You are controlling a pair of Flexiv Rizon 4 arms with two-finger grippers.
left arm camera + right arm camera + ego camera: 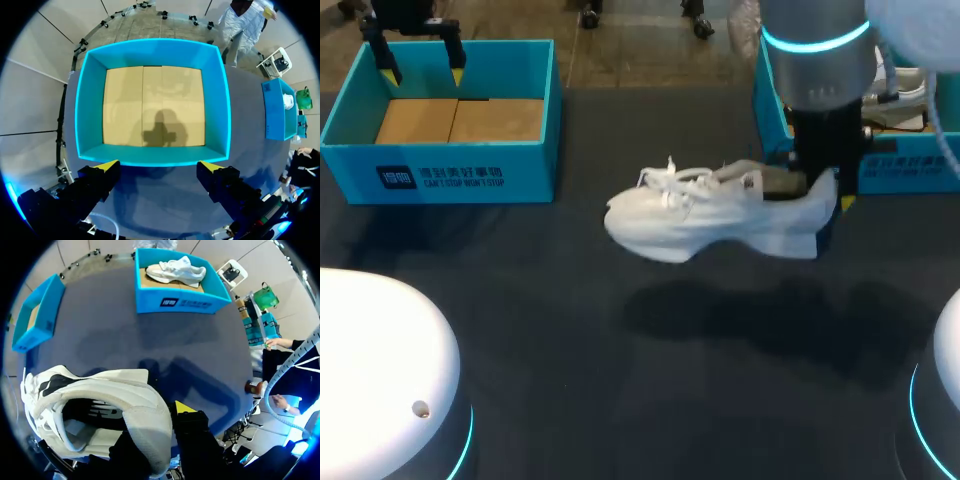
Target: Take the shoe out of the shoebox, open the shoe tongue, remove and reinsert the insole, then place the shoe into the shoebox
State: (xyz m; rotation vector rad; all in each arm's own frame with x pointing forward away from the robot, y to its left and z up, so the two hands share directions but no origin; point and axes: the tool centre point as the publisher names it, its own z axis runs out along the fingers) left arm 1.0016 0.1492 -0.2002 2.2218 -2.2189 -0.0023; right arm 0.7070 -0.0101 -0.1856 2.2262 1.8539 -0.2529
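Observation:
A white shoe (710, 215) hangs above the dark table, toe toward the left, with its shadow on the surface below. My right gripper (825, 200) is shut on its heel. In the right wrist view the heel collar of the shoe (100, 395) sits in the gripper (159, 429), one finger outside with a yellow tip showing and the other hidden inside the shoe. My left gripper (422, 72) is open over the blue shoebox (440, 155) at the back left. Seen from the left wrist, the gripper (160, 167) holds nothing and the shoebox (150, 47) shows only its cardboard floor.
A second blue box (910, 172) stands at the back right, just behind my right arm. In the right wrist view this box (180, 301) holds another white shoe (175, 270). Two white domed arm bases sit at the front corners of the table.

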